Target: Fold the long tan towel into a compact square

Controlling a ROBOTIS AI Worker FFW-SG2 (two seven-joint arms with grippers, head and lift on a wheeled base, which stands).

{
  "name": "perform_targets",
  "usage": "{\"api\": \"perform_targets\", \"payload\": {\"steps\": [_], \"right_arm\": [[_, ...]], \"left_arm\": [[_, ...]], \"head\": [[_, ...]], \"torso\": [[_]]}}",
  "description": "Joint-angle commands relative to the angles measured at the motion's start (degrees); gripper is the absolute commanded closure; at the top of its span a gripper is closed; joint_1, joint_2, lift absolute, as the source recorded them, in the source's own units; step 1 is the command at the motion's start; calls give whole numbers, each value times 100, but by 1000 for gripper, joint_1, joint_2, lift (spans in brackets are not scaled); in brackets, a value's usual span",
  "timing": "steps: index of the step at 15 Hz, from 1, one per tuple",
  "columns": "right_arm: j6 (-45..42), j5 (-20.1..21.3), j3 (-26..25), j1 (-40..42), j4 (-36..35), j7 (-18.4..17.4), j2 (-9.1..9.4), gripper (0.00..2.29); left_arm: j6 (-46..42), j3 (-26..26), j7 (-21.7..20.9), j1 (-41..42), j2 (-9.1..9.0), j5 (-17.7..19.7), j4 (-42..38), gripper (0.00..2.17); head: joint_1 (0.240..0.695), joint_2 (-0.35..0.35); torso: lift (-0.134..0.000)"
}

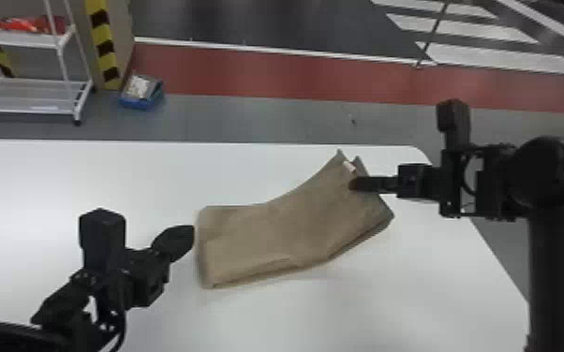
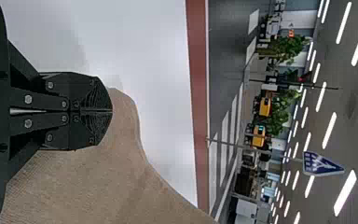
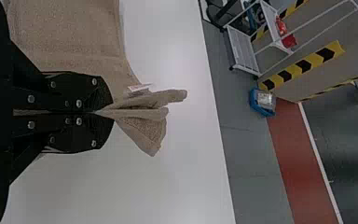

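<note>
The towel (image 1: 290,224) lies with only its left part on the desk (image 1: 107,173), its right end held up, between the left pincer (image 1: 191,230) and the right pincer (image 1: 353,183), already doubled over, with layered edges along the long side nearer the robot. Its long axis runs from just beside the left pincer's tips across to the right pincer, slanting away from the robot. The axis bends partway: the half by the left pincer lies nearly straight across, while the other half swings farther out toward the desk's far edge. One short end faces the left pincer. At the opposite end, two peaked corners point outward beyond the right pincer, with a pale tag (image 1: 349,166) close to its tips, and another corner lies nearer the robot than that pincer. The left pincer's fingers are together, with nothing visible between them. The right pincer is clamped on the towel, the cloth gathered into pleats at its tips.
</note>
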Motion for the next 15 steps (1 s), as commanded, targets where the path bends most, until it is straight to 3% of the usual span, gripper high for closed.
{"api": "perform_targets", "payload": {"steps": [1, 6, 8, 15], "right_arm": [[49, -66, -54, -139, 87, -1, -42, 1315], [49, -57, 25, -332, 289, -10, -50, 1315], [49, -31, 157, -368, 289, -28, -15, 1315], [49, 13, 500, -499, 307, -133, 292, 1315]], "left_arm": [[261, 103, -122, -1, 0, -15, -1, 1997], [85, 226, -447, 113, -26, 170, -1, 1997], [50, 208, -535, 130, -35, 416, -1, 1997], [-144, -29, -869, 122, -79, 627, 263, 1997]], "head": [[695, -202], [695, -201], [695, -202], [695, -198]], "torso": [[-123], [-123], [-123], [-123]]}}
